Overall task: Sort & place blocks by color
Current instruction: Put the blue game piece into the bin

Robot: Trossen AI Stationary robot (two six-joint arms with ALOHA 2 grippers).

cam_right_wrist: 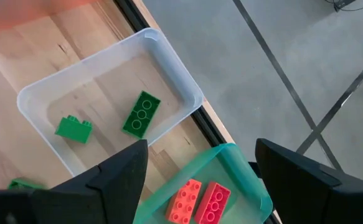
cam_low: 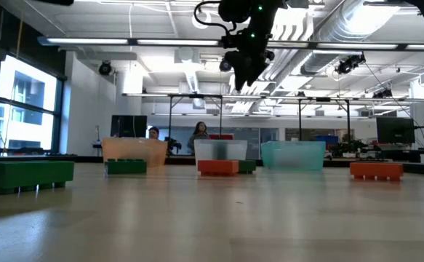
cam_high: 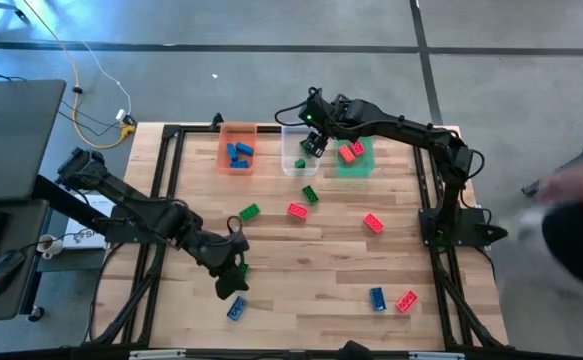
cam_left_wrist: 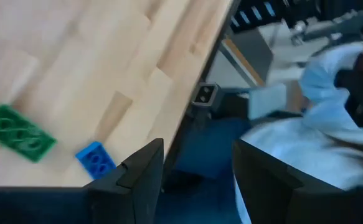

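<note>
Above the clear plastic bin (cam_right_wrist: 106,93) at the table's far edge, the right gripper (cam_high: 313,143) hangs wide and empty, two green studded bricks (cam_right_wrist: 141,114) lying below; the left gripper (cam_high: 233,272), part open and empty, hovers near the front edge.

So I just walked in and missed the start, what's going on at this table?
Two robot arms are sorting toy bricks into three bins by colour. The right gripper hovers open and empty above the clear bin, which holds two green bricks. The green bin has two red bricks, and the orange bin has blue bricks. The left gripper, empty, sits near a blue brick at the front edge. Several bricks are still scattered on the table.
</note>
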